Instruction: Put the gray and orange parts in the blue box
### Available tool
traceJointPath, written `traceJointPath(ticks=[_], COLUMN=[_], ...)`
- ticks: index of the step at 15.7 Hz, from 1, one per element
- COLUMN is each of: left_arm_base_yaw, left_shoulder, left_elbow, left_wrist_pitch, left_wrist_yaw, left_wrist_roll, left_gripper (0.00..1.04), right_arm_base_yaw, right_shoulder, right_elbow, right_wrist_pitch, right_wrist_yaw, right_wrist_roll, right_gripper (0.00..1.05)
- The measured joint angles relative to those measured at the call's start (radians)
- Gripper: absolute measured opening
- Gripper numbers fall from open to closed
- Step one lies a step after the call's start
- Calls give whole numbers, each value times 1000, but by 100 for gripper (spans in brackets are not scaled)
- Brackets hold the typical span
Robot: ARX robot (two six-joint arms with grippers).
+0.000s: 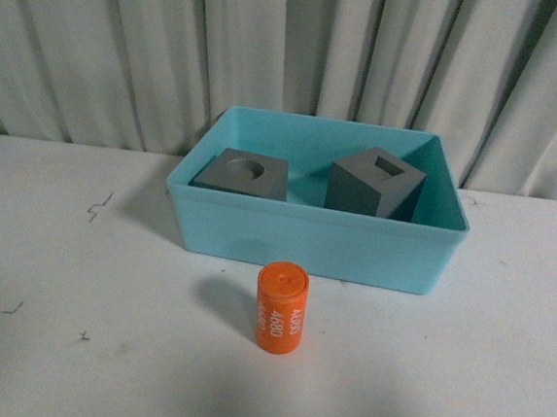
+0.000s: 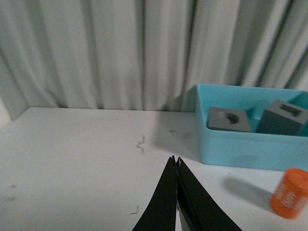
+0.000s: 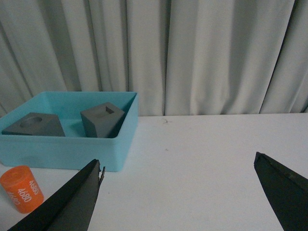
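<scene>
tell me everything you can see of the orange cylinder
The orange cylinder is small, matte and plastic-looking, with white digits running down its side and a shallow round rim on top. It stands upright on the white table, just outside the blue box at its near wall, apparently not touching it. Nothing grips it.

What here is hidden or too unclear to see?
- Front view: the blue box's wall hides the bottoms of the round-recess cube and square-hole cube.
- Left wrist view: the orange cylinder's digits are blurred.
- Right wrist view: the frame edge cuts off the right claw.
</scene>
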State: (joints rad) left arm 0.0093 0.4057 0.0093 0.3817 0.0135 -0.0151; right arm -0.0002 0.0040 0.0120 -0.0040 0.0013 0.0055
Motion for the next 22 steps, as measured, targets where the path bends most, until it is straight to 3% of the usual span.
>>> traceJointPath(ticks=[5, 11, 12, 16, 17, 22], left_arm_base_yaw=[-9, -9, -9, -10, -10, -10], left_shoulder=[-190, -246, -352, -399, -399, -399], left_elbow=[0, 0, 1, 1, 1, 1], left_wrist_pitch=[-164, -229, -385, -383, -386, -385], left_wrist_yaw=[-14, -14, -11, -15, -14, -14], left_wrist_roll=[1, 1, 1, 1, 1, 1], left_gripper=[2, 2, 2, 2, 5, 64], right_arm_base_yaw=[0, 0, 0, 0, 0, 0], right_shoulder=[0, 0, 0, 0, 0, 0], right_elbow=[0, 0, 0, 0, 0, 0], right_wrist_pitch=[0, 0, 0, 1, 1, 1], right_wrist_yaw=[-2, -2, -1, -1, -2, -2], right_wrist_roll=[0, 0, 0, 0, 0, 0], right_gripper=[98, 98, 98, 98, 98, 98])
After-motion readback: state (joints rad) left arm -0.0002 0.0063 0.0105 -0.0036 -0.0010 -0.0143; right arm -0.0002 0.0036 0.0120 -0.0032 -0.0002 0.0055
